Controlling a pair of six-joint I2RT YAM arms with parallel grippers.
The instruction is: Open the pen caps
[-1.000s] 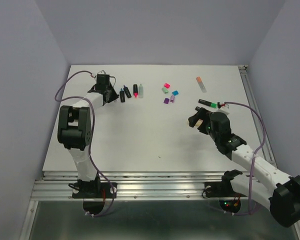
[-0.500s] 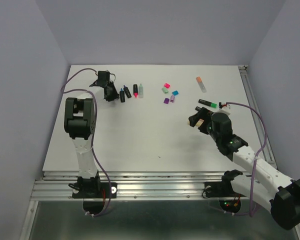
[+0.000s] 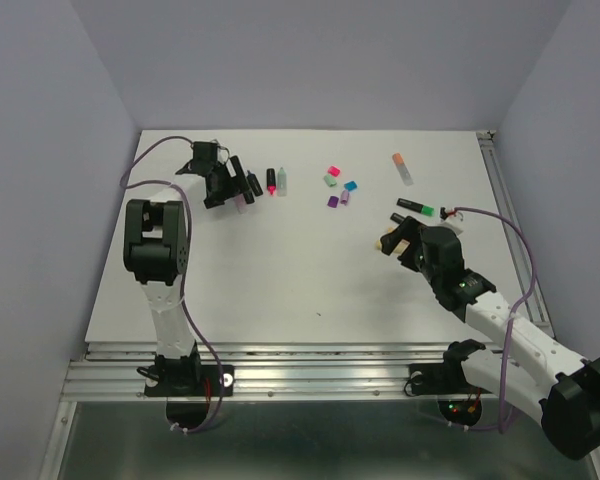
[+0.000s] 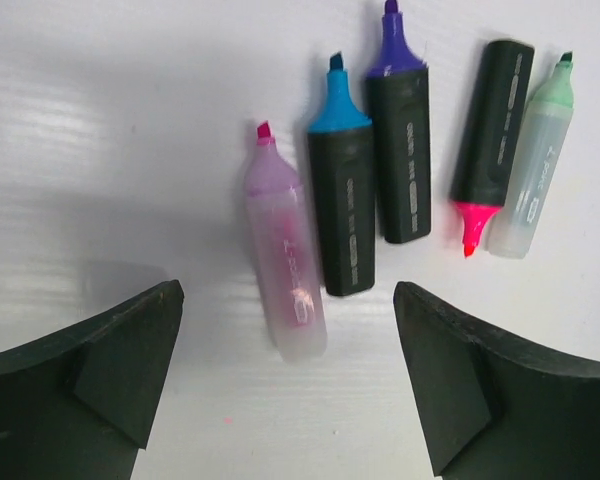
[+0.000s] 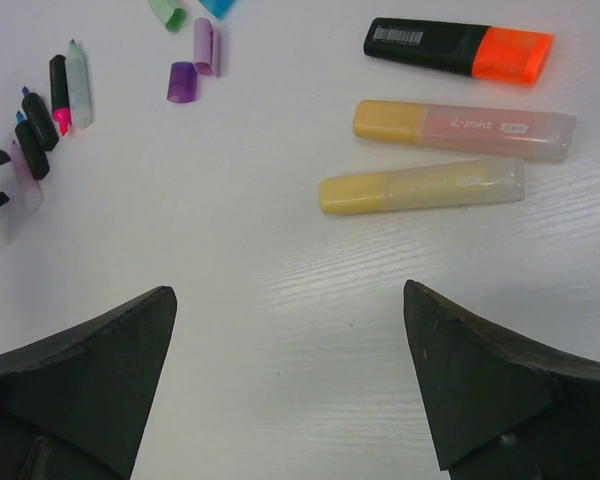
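Orange plastic marks the cap point(image 5: 512, 55) on a black pen point(image 5: 420, 40) seen ahead and to the right of the right gripper point(image 5: 288, 298), whose jaws are spread wide with nothing between them. Two pale pens are laid side by side a little closer to those jaws, one with an amber end point(image 5: 380, 118) and one with a yellow end point(image 5: 345, 193). Both coloured ends are taken to be caps not yet pulled. All three barrels run side to side, roughly along the line from one finger to the other. A grip across a barrel is therefore judged to call for a turn of the wrist as well as a reach forward and right.

Loose caps point(image 5: 181, 82) – purple, lilac, green, blue – are scattered farther ahead and to the left, well apart from the right jaws.

The left gripper point(image 4: 285, 300) is also held open and empty, over a row of five pens point(image 4: 342, 210) whose tips are already bare. Their long axes point away from the jaws, across the gap. The pink-tipped pale one point(image 4: 285, 265) lies with its blunt end between the fingers, and the other four are set ahead and to the right. Nothing capped is shown near the left jaws, so the remaining pens are judged to fall to the right arm – the nearer one.
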